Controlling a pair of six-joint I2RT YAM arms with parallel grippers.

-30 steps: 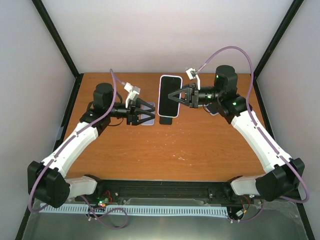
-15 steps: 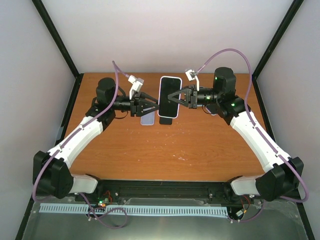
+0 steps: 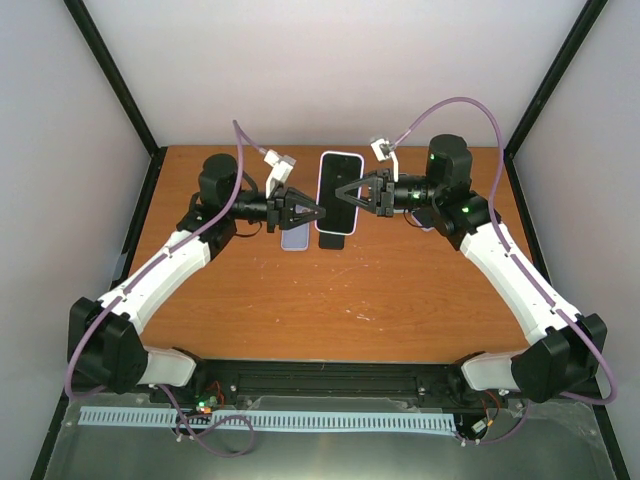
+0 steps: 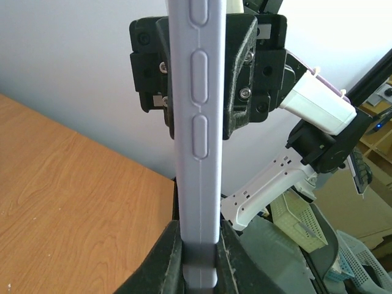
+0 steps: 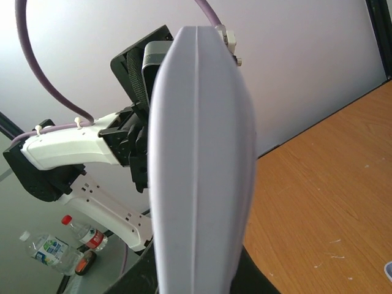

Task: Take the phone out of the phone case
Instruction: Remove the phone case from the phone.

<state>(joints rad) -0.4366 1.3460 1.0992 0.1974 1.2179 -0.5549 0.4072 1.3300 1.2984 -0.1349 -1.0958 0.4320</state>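
Evidently, at upper centre of the overhead view, you hold the phone point(image 3: 339, 185), not yet out of its phone case point(image 4: 197, 122), upright above the table point(image 3: 330, 300), left gripper point(image 3: 318, 212) and right gripper point(image 3: 347, 195) pinching opposite edges, presumably to brace it for peeling.

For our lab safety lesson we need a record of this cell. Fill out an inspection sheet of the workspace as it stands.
Surface: wooden table, no spills seen.
Job's things: phone inside its lavender phone case, held above the table.
Clutter: flat lavender item lying on the table below the left gripper.
Grippers: left gripper and right gripper both shut on opposite edges of the phone case.
Cables: a purple cable loops over each arm, away from the phone.
Surroundings: white walls, black frame posts; plastic bottles outside the cell.
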